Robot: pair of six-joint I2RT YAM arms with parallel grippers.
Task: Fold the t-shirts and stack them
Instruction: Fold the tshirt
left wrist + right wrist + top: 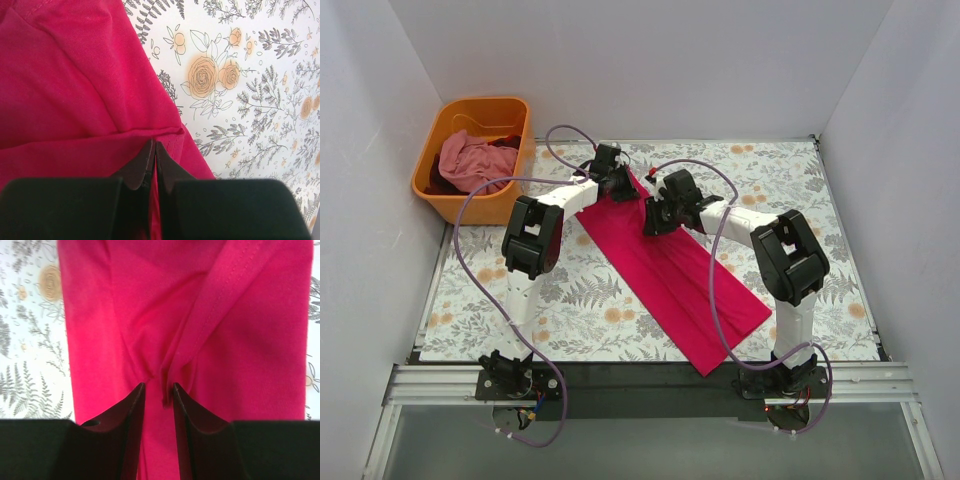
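**Left arm pinched the crimson t-shirt at its far end; the right was still closing**

We saw the garment lying as a long folded strip, set diagonally across the flower-printed table from near the right arm's base toward the far middle. The left gripper had its jaws pressed together on a fold at the cloth's edge. The right gripper was closing its narrowly parted jaws on a raised ridge of fabric. A paler pink t-shirt lay crumpled in the orange basket at the far left corner.
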